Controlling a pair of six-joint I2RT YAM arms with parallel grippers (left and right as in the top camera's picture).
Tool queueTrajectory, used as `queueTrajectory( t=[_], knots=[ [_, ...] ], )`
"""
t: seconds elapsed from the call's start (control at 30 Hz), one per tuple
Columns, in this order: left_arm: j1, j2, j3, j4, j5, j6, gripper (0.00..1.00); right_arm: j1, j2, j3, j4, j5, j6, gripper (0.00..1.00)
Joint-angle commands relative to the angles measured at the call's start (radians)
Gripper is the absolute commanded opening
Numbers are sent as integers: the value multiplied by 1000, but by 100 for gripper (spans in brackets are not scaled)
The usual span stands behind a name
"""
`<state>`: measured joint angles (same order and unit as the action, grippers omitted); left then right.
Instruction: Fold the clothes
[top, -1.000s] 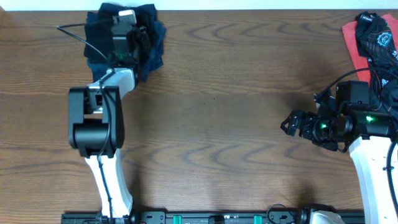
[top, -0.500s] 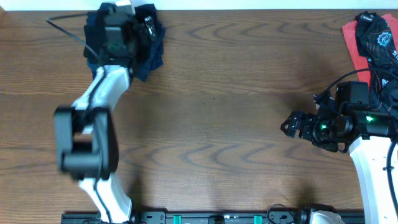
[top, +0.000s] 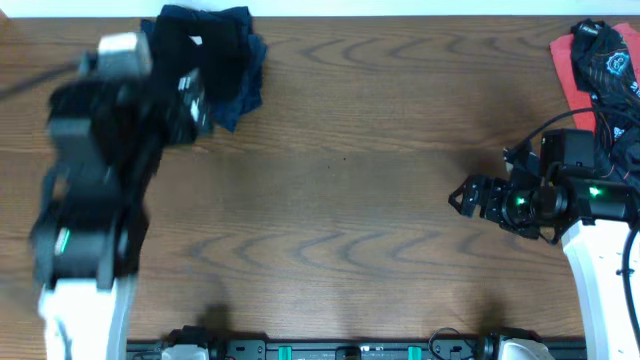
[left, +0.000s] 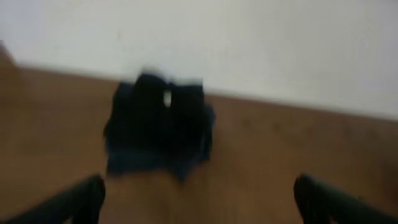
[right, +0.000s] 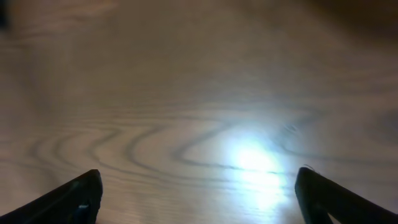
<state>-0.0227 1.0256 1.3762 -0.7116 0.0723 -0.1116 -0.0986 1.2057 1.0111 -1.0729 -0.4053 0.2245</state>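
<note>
- Clothes: a dark navy heap (top: 228, 62) lies at the table's (top: 350, 150) far edge, and a black and coral-red pile (top: 600, 60) fills the far right corner.
- My left gripper (left: 199, 202) faces the heap, spread wide, holding nothing.
- My right gripper (right: 199, 193) is spread over bare wood mid-table.

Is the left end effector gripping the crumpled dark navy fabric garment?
No: the left end effector is open and empty, and the crumpled dark navy fabric garment lies ahead of it.
</note>
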Motion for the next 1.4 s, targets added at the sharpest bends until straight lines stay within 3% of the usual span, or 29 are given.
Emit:
queueTrajectory(
  t=[0.0,0.23,0.63,0.77,1.37],
  knots=[
    [-1,-134,-10,-101,7,-2,98,-5,-55,13,34,-135,-21,95],
    [-1,-444,-77,-303,74,-2,98,-5,-213,13,44,-145,-35,90],
    [-1,-921,-278,-466,74,-40,98,-5,-637,-45,-76,3,-76,89],
    [-1,-961,-306,-489,74,-40,98,-5,-769,-91,-35,74,-35,99],
    [-1,-961,-306,-536,74,-40,98,-5,-814,-105,-8,121,-35,99]
  ],
)
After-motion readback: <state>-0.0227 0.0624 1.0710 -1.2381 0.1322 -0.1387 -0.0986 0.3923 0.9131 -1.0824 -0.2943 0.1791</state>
